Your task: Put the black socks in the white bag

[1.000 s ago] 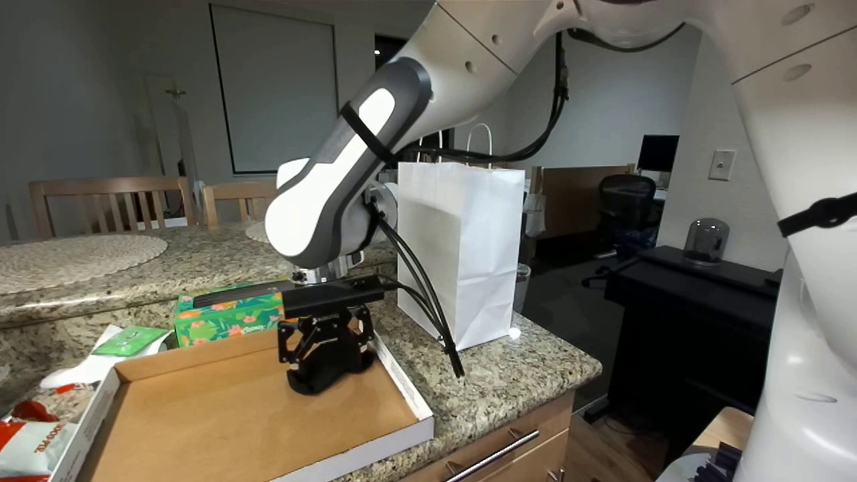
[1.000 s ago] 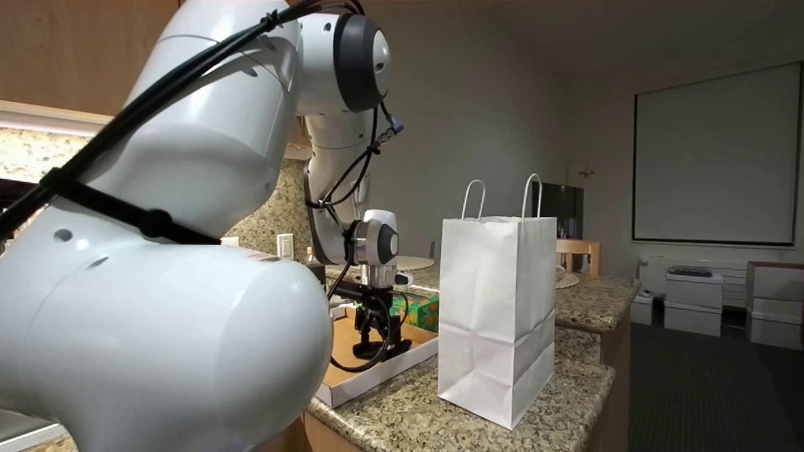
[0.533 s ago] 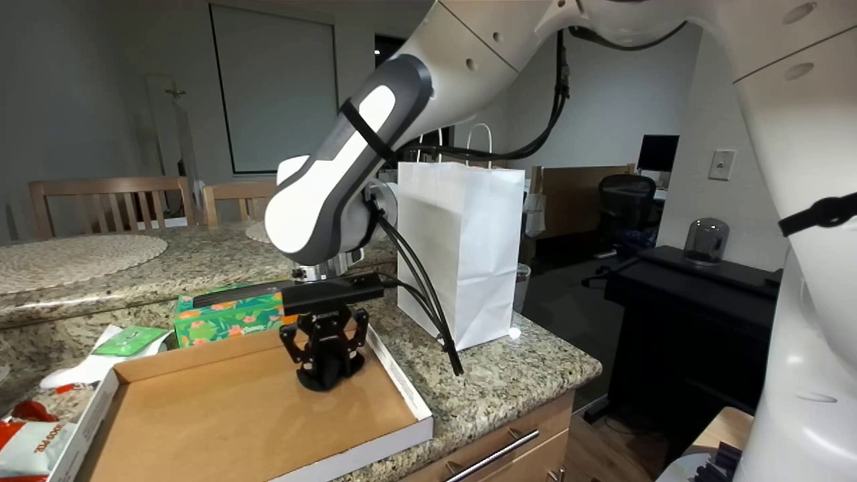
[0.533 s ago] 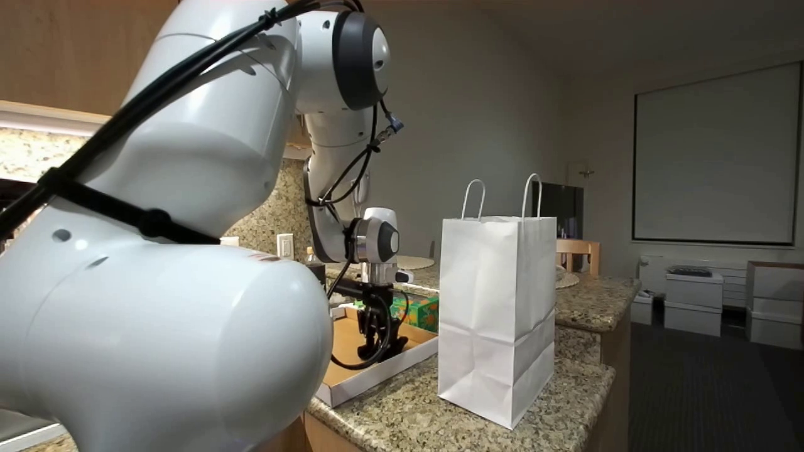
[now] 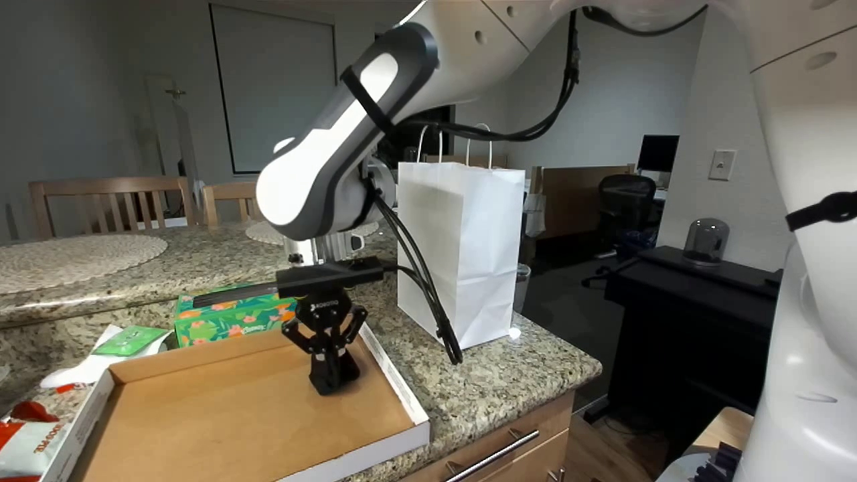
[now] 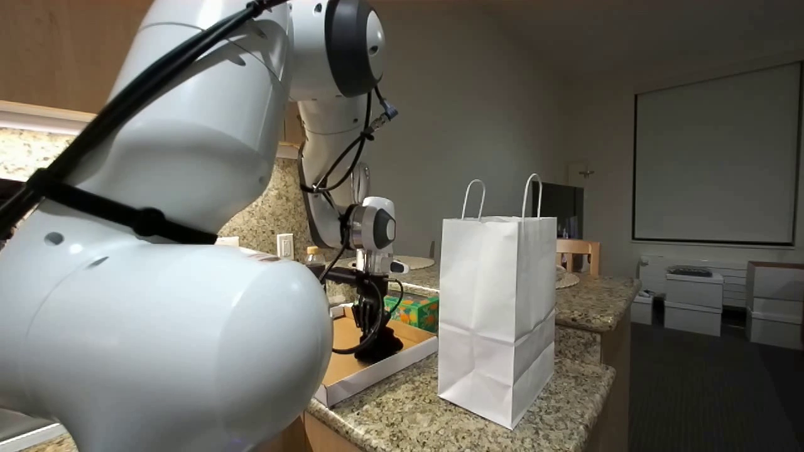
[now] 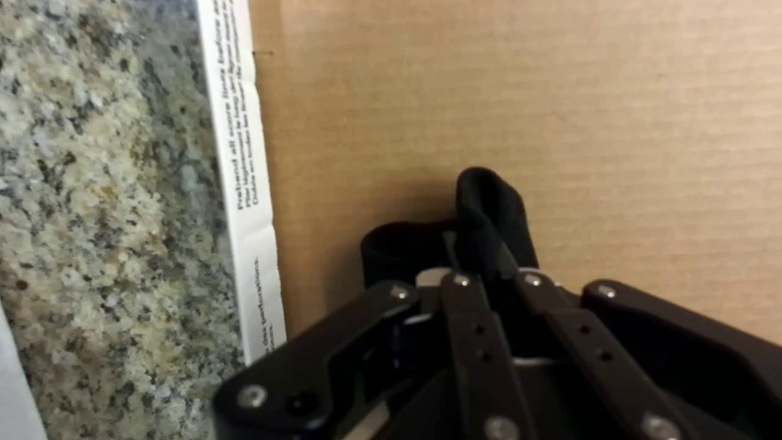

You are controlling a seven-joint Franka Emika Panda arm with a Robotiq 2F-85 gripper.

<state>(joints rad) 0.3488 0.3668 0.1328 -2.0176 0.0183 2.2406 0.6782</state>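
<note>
The claw is clamped on the black sock, its jaws drawn together with the cloth pinched between. In the wrist view one fold of cloth pokes out past the tips and another bulges beside them; whether it is one sock or several I cannot tell. Claw and sock are low in the tray, near the white wall on the side of the white bag. Whether the cloth touches the cardboard I cannot tell. The arm reaches down from above, black cables looping off near the wrist.

The tray, with print along its white wall in the wrist view, sits on a speckled counter. Across a strip of counter, apart from the tray, the bag stands upright, both loop handles up. Just behind the tray is a flowered tissue box; to the side away from the bag lie a green packet and a red and white packet. On the raised ledge behind rest woven mats, and past it stand wooden chairs
</note>
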